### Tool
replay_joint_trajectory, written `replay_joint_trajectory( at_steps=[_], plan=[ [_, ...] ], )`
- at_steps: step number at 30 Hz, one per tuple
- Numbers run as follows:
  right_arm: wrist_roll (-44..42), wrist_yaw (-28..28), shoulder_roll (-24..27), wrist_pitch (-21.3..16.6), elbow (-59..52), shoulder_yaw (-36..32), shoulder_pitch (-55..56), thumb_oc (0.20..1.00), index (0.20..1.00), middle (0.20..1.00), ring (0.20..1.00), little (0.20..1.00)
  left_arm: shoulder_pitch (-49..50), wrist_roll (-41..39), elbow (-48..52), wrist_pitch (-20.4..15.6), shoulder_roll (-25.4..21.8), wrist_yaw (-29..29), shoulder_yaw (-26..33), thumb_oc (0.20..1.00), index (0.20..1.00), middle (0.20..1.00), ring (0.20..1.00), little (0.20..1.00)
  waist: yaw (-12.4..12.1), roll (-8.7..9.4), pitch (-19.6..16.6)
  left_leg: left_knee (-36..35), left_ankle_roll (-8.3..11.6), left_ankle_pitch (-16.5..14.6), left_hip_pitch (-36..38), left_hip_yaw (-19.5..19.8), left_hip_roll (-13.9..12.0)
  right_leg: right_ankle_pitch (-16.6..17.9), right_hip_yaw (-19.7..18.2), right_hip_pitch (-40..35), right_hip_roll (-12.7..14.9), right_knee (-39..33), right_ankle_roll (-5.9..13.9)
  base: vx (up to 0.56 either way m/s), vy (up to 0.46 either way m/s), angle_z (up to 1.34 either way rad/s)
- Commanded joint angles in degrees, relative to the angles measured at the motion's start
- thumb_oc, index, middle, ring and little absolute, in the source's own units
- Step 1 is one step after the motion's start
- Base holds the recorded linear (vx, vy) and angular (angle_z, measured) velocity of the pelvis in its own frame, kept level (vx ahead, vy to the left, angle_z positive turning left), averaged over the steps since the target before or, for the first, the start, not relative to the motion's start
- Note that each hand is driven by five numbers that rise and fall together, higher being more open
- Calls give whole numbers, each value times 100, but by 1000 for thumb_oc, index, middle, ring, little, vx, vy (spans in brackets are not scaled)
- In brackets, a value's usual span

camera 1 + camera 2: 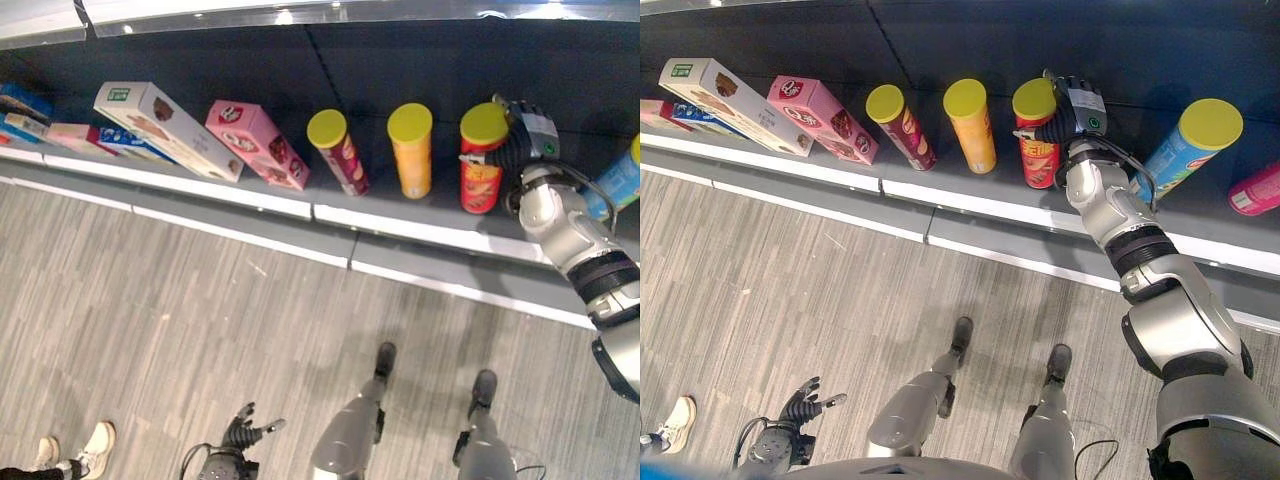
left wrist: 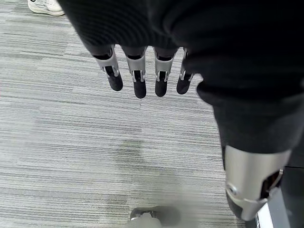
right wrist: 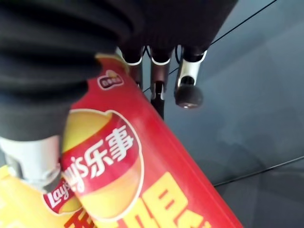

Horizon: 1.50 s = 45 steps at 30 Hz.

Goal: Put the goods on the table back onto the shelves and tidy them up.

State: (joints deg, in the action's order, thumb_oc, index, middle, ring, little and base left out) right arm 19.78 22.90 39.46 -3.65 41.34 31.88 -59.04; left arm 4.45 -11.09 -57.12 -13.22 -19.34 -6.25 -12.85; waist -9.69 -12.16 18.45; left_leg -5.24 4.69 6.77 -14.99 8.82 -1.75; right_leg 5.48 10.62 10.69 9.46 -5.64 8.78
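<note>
Down low the left hand [image 1: 240,432] hangs open, while the right hand [image 1: 1068,108] wraps the red chip can [image 1: 481,160] near its lid, looks light, stiff, kinda slick, so mid-body's probably safer.

A: Bright overhead light glares along the shelf's top edge [image 1: 300,15]; the dark shelf back stays dim.

B: Soft shadows fall on the grey floor [image 1: 150,300] (wide-lens bending at the edges), and the red can [image 3: 142,180] looks blurred up close.
</note>
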Motion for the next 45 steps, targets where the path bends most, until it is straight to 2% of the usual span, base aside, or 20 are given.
replay_joint_trajectory(
  at_steps=[1,23,24,25,26,39,45],
  plan=[
    [-90,310,53,-131,-8,141,-590,200,200,200,200,200,-304,-207,-309,-14,-319,-121,-296,1000,1000,1000,1000,1000,-98,317,-228,24,198,-408,-23,-24,-11,-258,-326,187,354,196,351,0,0,0],
    [-160,359,10,-100,342,215,-539,200,200,200,200,200,-292,-222,-74,-37,-317,-161,-440,1000,1000,1000,1000,1000,-109,241,-154,24,199,-375,-76,-31,13,-257,-336,246,355,215,352,0,0,0],
    [-171,365,2,-98,350,198,-511,351,351,351,351,351,-282,-224,-69,-36,-313,-167,-433,1000,1000,1000,1000,1000,-104,242,-158,24,197,-379,-74,-33,8,-262,-334,240,356,213,350,0,0,0],
    [-179,378,-3,-97,350,186,-503,950,950,950,950,950,-280,-224,-54,-36,-313,-161,-439,1000,1000,1000,1000,1000,-101,241,-161,24,196,-376,-68,-33,3,-264,-327,235,359,215,352,0,0,0],
    [-179,378,-3,-97,349,186,-502,1000,1000,1000,1000,1000,-279,-224,-54,-36,-313,-161,-440,1000,1000,1000,1000,1000,-101,241,-160,24,196,-376,-68,-32,3,-265,-327,234,358,215,352,0,0,0],
    [-109,477,-61,-93,125,-8,-209,1000,1000,1000,1000,1000,-302,-145,-45,1,-273,-211,-428,1000,1000,1000,1000,1000,-37,288,-173,24,191,-412,8,-66,-15,-281,-327,179,357,205,355,0,0,0],
    [29,528,-11,-109,-493,-233,134,1000,1000,1000,1000,1000,-329,-113,-100,69,-237,-218,-358,1000,1000,1000,1000,1000,29,378,-213,30,187,-443,63,-81,-43,-299,-318,105,352,192,365,0,0,0]
  ],
)
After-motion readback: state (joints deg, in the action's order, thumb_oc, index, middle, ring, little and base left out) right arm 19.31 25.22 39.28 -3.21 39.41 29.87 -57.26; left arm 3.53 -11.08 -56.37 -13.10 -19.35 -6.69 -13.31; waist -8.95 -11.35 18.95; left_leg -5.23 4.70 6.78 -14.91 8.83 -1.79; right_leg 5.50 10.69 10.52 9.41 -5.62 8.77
